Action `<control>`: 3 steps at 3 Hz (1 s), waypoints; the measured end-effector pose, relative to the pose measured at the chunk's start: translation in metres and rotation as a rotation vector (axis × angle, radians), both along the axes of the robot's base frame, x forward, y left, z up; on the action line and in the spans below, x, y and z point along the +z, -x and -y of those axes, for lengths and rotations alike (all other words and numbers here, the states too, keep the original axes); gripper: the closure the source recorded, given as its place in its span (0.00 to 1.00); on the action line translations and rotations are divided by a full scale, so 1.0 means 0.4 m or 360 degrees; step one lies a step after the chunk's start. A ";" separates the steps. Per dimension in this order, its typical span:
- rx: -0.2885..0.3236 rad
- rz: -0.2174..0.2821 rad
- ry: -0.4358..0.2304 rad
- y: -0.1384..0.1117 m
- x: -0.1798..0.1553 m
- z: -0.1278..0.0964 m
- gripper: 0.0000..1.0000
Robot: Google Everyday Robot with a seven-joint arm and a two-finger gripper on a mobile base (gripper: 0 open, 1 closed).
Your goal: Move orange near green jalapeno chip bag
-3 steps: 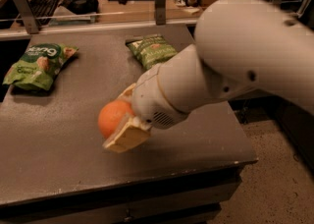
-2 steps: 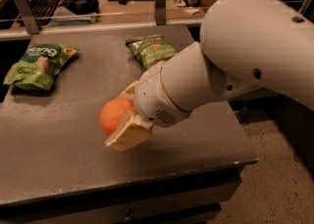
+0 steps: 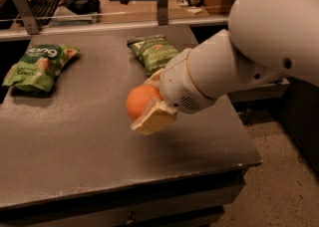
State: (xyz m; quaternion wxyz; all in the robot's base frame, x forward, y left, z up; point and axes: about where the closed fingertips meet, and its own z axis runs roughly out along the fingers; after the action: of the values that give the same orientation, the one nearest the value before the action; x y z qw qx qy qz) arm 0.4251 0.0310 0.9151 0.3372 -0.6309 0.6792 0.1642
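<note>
The orange (image 3: 140, 100) is in the grip of the end effector (image 3: 144, 104). Its two pale fingers are closed on the fruit, one above and one beneath. From where I stand it looks lifted just clear of the grey surface (image 3: 75, 141), over the middle, with a faint shadow below it.

So the pick-up is done, and the carry looks about half made. The green jalapeno chip bag (image 3: 153, 52) lies flat towards the far edge, a little beyond the orange and just past the thick white arm (image 3: 234, 66). The two are near each other but not yet side by side.

What's left, I'd say, is a short move towards that bag, setting the fruit down and letting go. The brighter lime-green chip bag (image 3: 40, 65) sits well apart at the far left and plays no part.
</note>
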 end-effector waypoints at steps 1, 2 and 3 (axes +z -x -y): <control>-0.0150 0.0050 0.0032 -0.094 -0.014 0.123 1.00; -0.0272 0.0071 0.0015 -0.183 -0.044 0.213 1.00; -0.0334 0.0086 -0.0019 -0.253 -0.085 0.246 1.00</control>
State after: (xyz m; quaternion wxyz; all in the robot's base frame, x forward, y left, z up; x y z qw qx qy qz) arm 0.5262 -0.0672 0.8810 0.3745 -0.5584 0.7312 0.1148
